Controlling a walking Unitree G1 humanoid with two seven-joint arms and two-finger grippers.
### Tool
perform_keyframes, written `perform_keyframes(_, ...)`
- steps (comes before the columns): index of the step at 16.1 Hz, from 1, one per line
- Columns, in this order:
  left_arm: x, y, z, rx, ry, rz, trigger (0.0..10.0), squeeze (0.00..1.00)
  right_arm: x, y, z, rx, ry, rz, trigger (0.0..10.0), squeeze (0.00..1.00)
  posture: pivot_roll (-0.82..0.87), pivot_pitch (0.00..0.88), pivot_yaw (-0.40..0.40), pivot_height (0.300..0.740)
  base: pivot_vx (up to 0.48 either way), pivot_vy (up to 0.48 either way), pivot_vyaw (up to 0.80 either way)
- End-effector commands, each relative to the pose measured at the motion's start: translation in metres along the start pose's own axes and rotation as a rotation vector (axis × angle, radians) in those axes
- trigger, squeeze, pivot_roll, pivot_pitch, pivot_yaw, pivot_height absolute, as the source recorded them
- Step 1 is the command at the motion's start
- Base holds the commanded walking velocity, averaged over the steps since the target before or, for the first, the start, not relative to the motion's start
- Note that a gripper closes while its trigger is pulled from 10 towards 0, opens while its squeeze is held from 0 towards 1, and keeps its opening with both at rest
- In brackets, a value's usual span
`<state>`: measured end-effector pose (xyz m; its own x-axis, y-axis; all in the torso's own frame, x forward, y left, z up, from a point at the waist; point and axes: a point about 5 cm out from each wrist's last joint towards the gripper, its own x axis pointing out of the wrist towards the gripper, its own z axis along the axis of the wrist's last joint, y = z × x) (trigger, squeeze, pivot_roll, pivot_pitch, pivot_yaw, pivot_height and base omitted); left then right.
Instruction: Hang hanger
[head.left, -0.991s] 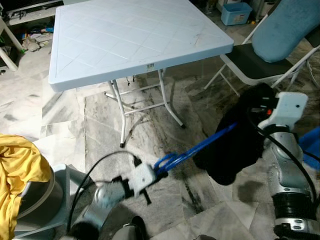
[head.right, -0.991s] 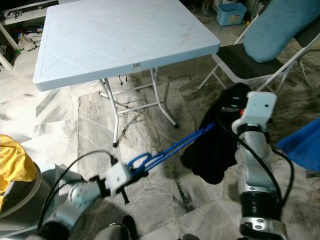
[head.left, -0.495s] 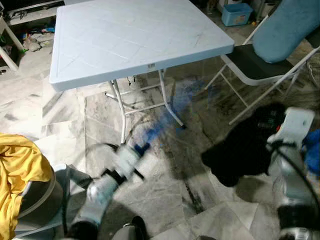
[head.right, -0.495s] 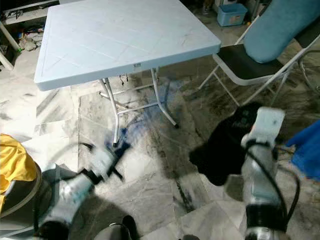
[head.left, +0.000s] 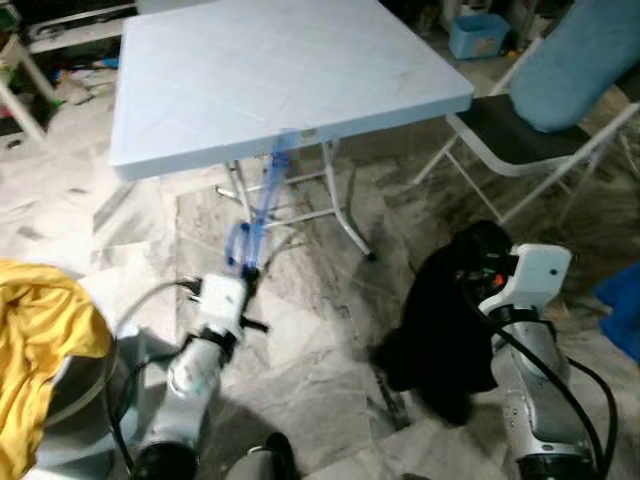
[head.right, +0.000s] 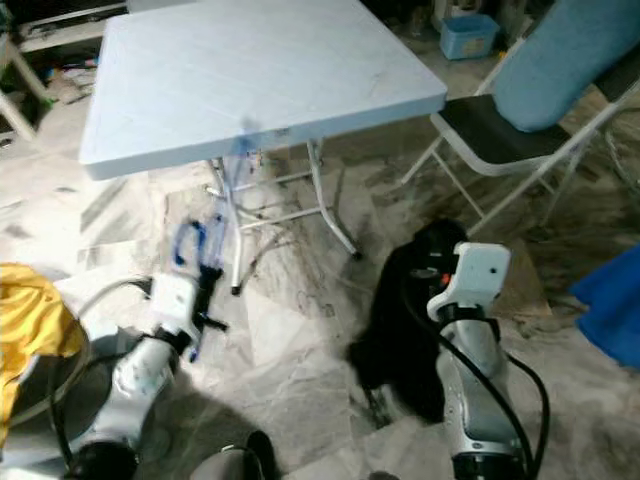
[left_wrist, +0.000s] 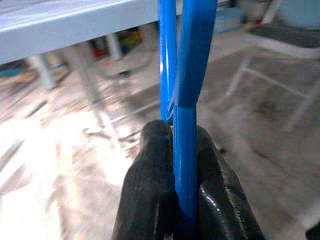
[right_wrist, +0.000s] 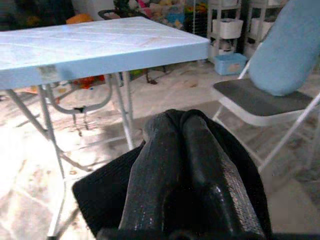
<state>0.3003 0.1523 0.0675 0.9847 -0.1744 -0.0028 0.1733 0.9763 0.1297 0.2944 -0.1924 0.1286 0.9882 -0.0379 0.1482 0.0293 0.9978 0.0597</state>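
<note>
The left end effector is shut tight on a blue hanger. Its two black fingers press the hanger from both sides. The hanger sticks up from the end effector and points toward the edge of the desk. In the eye views the hanger looks blurry, in front of the desk legs. It is up in the air, above the floor.

The right end effector is shut on a black cloth. The cloth bunches around its fingers and hangs down beside the right arm, close to the floor. The hanger and the cloth are well apart.

The desk is light blue with a crisscross pattern on top. It stands on thin white legs. To the robot's right, a folding chair stands near the desk. It has a dark seat, and a big blue cushion leans on it. A small blue box sits on the floor behind the chair. A yellow cloth lies over a round bin low on the robot's left. The floor is grey and white marble.
</note>
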Motion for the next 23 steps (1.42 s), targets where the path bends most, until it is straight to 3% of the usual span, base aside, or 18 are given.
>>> perform_keyframes(1, -0.003, 0.015, -0.001, -0.051, 0.038, 0.099, 10.0, 0.0, 0.006, 0.013, 0.004, 0.031, -0.027, 0.042, 0.0, 0.0, -0.07, 0.099, 0.059, 0.74, 0.0, 0.0, 0.0)
perform_keyframes(2, -0.005, 0.015, 0.005, -0.048, 0.022, 0.096, 10.0, 0.0, 0.008, 0.021, 0.006, 0.031, -0.027, 0.07, 0.9, 0.0, -0.05, 0.101, 0.041, 0.74, 0.0, 0.0, 0.0)
perform_keyframes(4, -0.005, 0.012, 0.011, -0.088, 0.008, 0.088, 10.0, 0.0, 0.016, 0.032, 0.009, 0.041, -0.028, 0.109, 7.1, 0.0, -0.03, 0.106, 0.022, 0.74, 0.0, 0.0, 0.0)
perform_keyframes(5, -0.004, 0.011, 0.016, -0.108, -0.004, 0.096, 10.0, 0.0, 0.021, 0.037, 0.013, 0.049, -0.04, 0.133, 9.8, 0.0, -0.02, 0.11, 0.016, 0.74, 0.0, 0.0, 0.0)
perform_keyframes(9, 0.001, 0.012, 0.028, -0.164, -0.027, 0.093, 10.0, 0.0, 0.029, 0.043, 0.027, 0.044, -0.099, 0.137, 10.0, 0.0, 0.0, 0.12, 0.021, 0.74, 0.067, 0.0, 0.0)
perform_keyframes(17, 0.019, -0.004, 0.046, -0.18, -0.044, -0.049, 10.0, 0.0, 0.031, 0.041, 0.019, 0.073, -0.095, 0.048, 10.0, 0.0, -0.01, 0.094, 0.095, 0.74, 0.392, 0.0, 0.0)
perform_keyframes(23, 0.03, -0.006, 0.063, -0.15, -0.094, -0.067, 10.0, 0.0, 0.035, 0.054, 0.037, 0.019, -0.172, 0.123, 10.0, 0.0, -0.02, 0.1, 0.074, 0.74, 0.457, 0.0, 0.3)
